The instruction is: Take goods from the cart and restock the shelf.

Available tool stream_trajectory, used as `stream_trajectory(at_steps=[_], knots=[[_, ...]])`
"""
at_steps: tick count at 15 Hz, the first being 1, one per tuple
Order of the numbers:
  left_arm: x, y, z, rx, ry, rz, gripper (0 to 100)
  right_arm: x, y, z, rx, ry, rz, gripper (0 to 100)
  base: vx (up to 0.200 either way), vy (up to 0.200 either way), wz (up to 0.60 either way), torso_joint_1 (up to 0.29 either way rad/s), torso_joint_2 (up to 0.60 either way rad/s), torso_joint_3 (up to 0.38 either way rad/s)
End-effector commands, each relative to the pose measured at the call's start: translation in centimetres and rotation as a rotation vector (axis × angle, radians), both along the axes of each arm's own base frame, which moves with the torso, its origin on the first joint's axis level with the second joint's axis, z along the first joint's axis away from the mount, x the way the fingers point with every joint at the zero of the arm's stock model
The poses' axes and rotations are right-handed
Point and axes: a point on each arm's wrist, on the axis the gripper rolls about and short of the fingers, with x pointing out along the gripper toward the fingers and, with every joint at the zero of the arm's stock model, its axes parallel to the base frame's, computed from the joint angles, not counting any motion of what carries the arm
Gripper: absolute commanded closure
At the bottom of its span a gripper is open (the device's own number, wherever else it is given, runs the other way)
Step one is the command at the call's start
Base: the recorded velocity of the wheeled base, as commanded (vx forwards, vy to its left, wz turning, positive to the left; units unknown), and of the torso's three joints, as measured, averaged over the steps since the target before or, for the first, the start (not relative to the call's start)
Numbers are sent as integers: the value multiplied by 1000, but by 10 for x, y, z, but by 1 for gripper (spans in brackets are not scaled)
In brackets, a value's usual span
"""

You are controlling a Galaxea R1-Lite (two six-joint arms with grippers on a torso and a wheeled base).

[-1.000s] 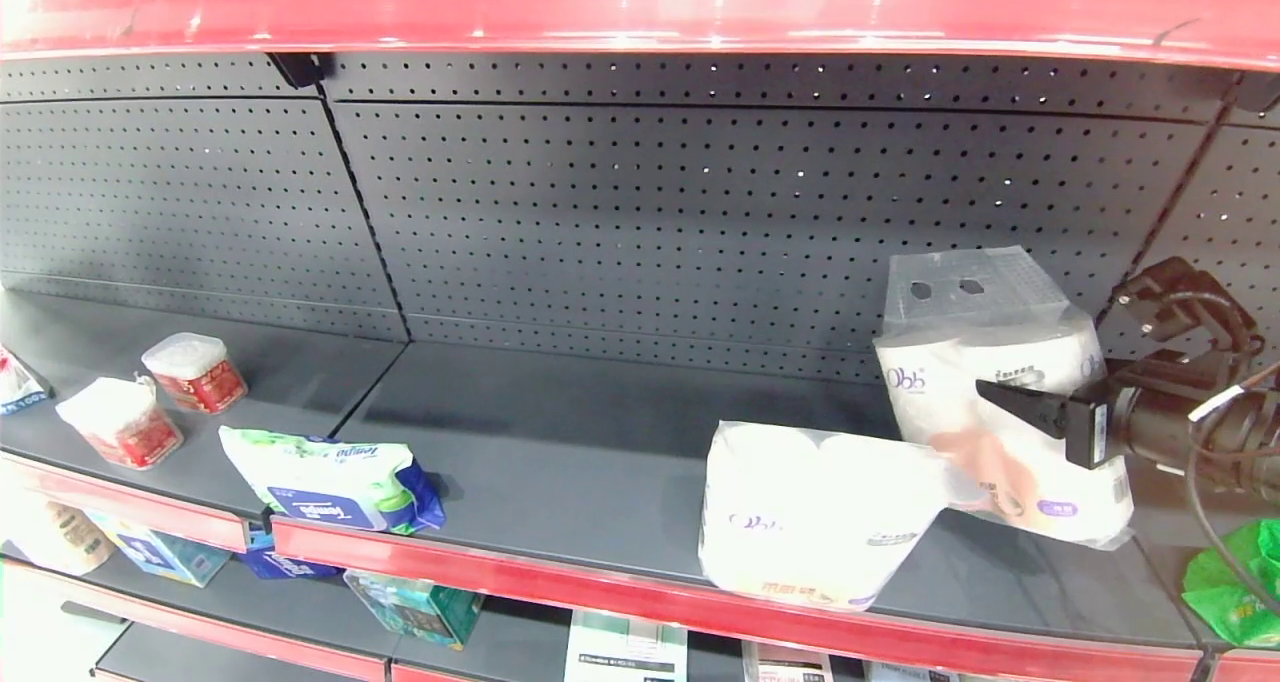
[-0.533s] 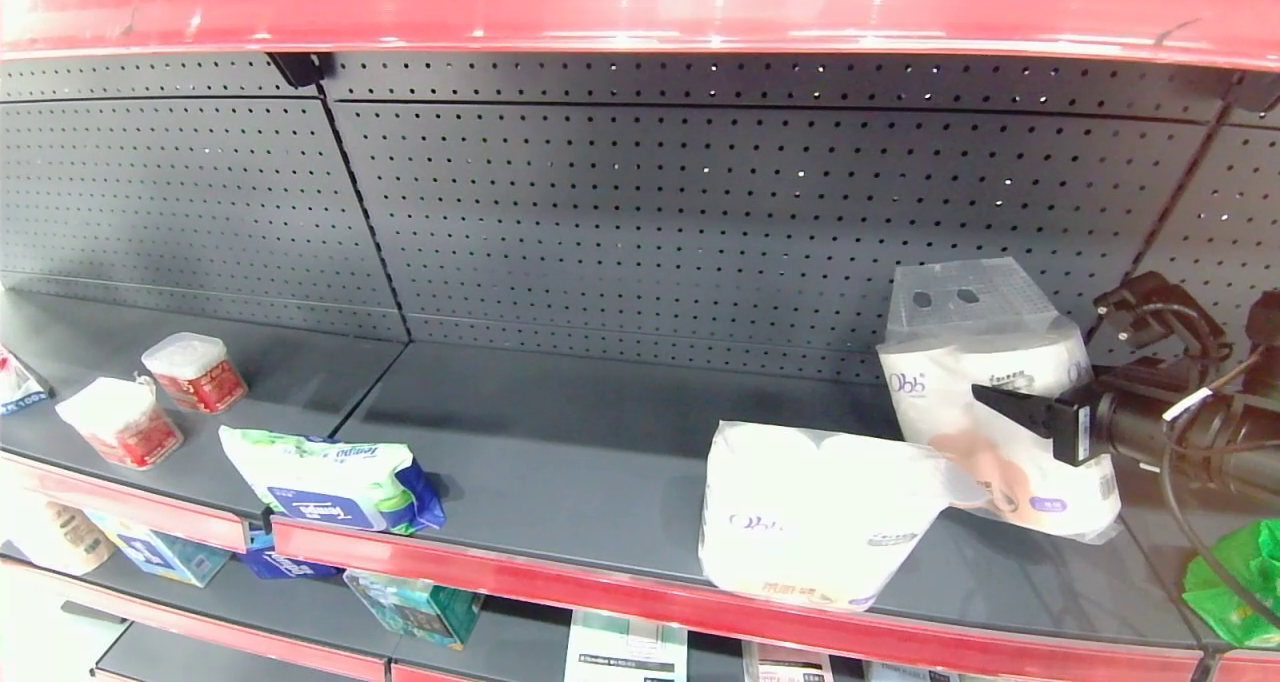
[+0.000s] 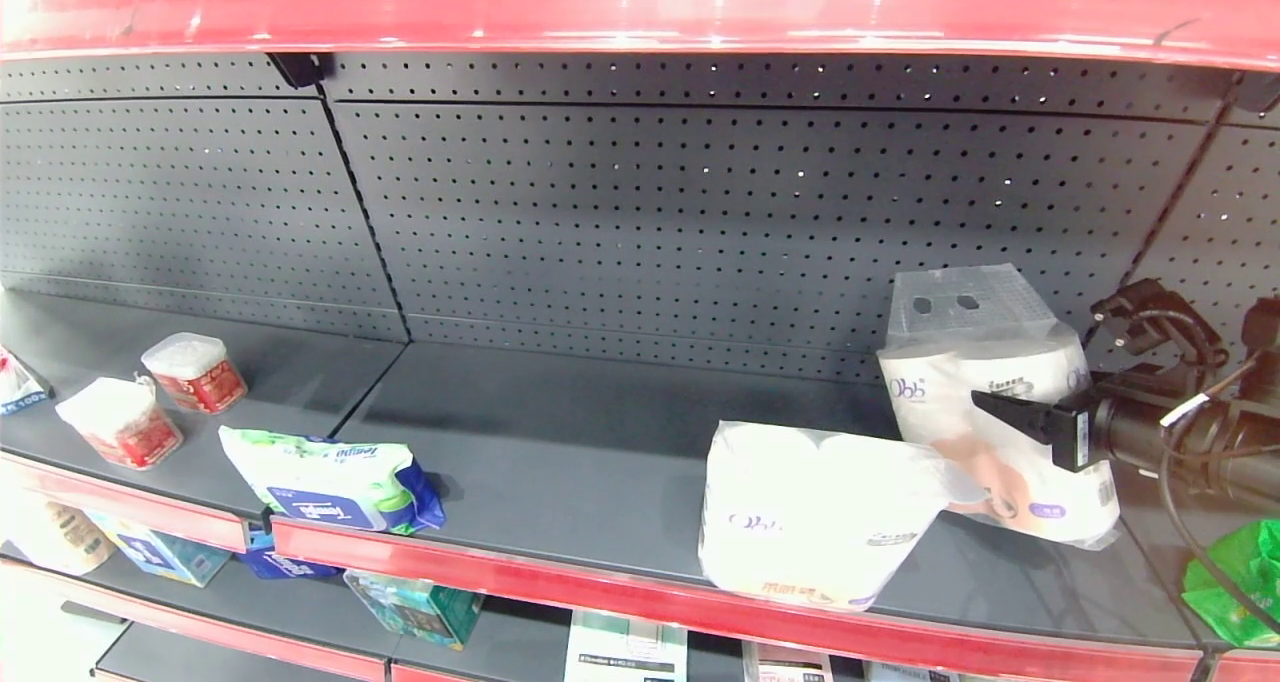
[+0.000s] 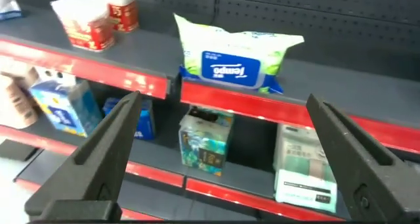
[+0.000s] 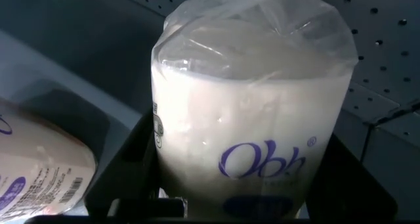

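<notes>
At the right end of the middle shelf [image 3: 560, 442], I have the right pincer [image 3: 985, 404] clamped on an upright pack of toilet rolls [image 3: 950, 382]. One dark finger lies across the side of the pack that faces the head camera. In the right wrist view the pack [image 5: 249, 99] stands between both fingers of the right pincer [image 5: 243, 184], which press its wrapper from either side.

The pack leans a little, with its clear handle flap uppermost and close to the perforated back panel. Its lower corner is at the shelf board, but I cannot tell whether it bears weight there. A second pack of rolls [image 3: 815, 512] lies flat just in front of and beside it, at the red front edge. The two wrappers look to be touching.

I judge the step in hand to be the placing of the held pack, near its end. The next move calls for settling the base flat on the board. I would then part the fingers and draw the arm straight back without dragging the soft wrapper or nudging the neighbouring pack.

The left pincer [image 4: 223, 100] stands wide apart and holds nothing. It faces the shelf front below a packet of wipes [image 4: 236, 53].
</notes>
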Motion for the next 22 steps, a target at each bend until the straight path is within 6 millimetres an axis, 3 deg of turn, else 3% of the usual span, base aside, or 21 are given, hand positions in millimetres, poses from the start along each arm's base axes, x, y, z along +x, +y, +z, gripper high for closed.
stream_trajectory(at_steps=[1, 4, 6, 15, 22], knots=[[-1, -1, 0, 0, -10, 36, 0, -1, 1, 0, -2, -1, 4, 100, 0, 0, 0, 0, 0, 0], [-5, -1, -1, 7, -68, 14, 0, 0, 1, -1, -15, -2, 10, 100, 0, 0, 0, 0, 0, 0], [-7, -4, -6, 70, -48, -157, 0, 0, 0, -1, -15, -2, 8, 100, 0, 0, 0, 0, 0, 0], [-7, -4, -6, 68, -52, -138, 0, 6, -4, -8, -6, 27, -5, 100, 0, 0, 0, 0, 0, 0], [-7, -4, -6, 68, -52, -138, 0, 31, -21, -15, 85, -62, 192, 100, 0, 0, 0, 0, 0, 0]])
